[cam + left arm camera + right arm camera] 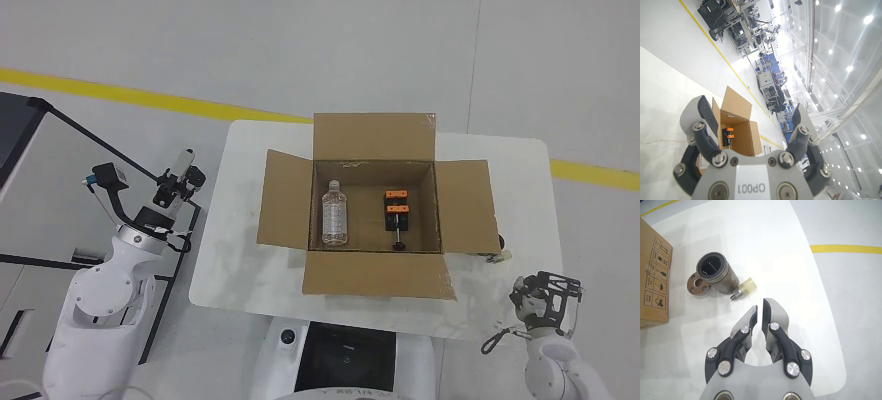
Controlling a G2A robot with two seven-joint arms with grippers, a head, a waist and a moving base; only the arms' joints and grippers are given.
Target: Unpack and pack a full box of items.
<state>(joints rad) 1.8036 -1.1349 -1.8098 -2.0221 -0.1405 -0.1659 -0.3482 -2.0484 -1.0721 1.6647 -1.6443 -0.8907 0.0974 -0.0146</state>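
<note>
An open cardboard box (375,140) stands in the middle of the white table (250,270). Inside lie a clear plastic bottle (335,212) and a black part with orange clips (398,212), which the left wrist view also catches (728,135). My left gripper (752,111) is open and empty, held beyond the table's left edge (187,165) and aimed past the box (738,106). My right gripper (760,303) is slightly open and empty, low over the table near its front right corner. Just ahead of it lie a metal cylinder (717,273), a brown flange disc (697,285) and a small beige threaded fitting (745,288).
The box's right flap (655,285) sticks out above the three loose parts. The table's rounded right edge (829,313) is close to my right gripper. A black frame (60,130) stands on the floor to the left of the table.
</note>
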